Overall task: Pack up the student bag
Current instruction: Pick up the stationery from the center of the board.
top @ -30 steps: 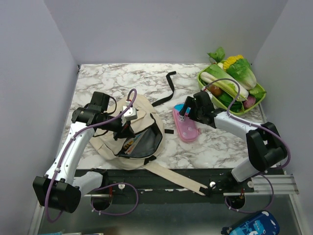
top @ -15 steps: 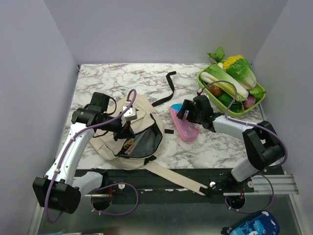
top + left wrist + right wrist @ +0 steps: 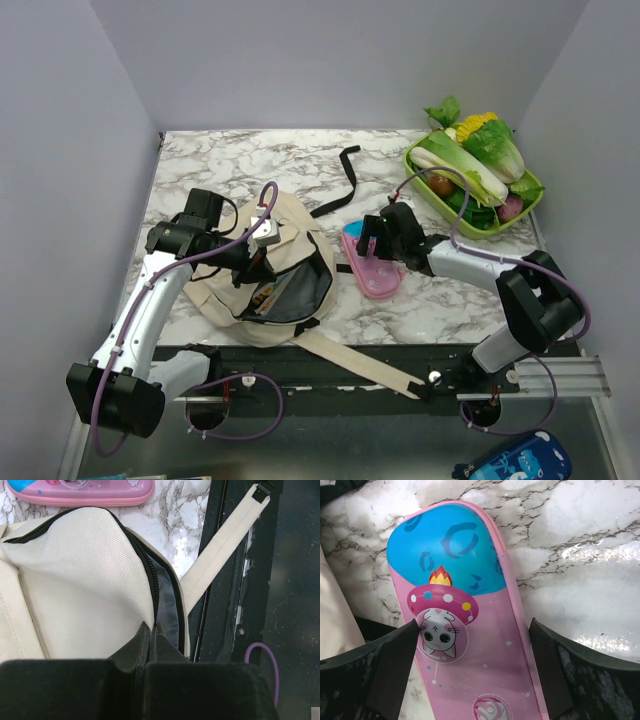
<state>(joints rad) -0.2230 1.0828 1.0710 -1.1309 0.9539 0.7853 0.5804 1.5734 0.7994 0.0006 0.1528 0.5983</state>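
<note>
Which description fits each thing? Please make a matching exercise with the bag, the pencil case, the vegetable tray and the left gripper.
1 student bag
2 pink pencil case
3 green tray
4 left gripper

a full of vegetables, far right
b shut on the bag's zipper edge
c under the open right gripper
d unzipped, lying on the left

Pairs: 1-d, 2-c, 3-a, 4-b

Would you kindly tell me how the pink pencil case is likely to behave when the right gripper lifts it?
The pink pencil case looks like a moulded, zipped shell, so it probably holds its shape rather than flopping. Its glossy printed face may prove slippery in a pinch. Long and flat, it might tip if the open right gripper closes off-centre.
</note>
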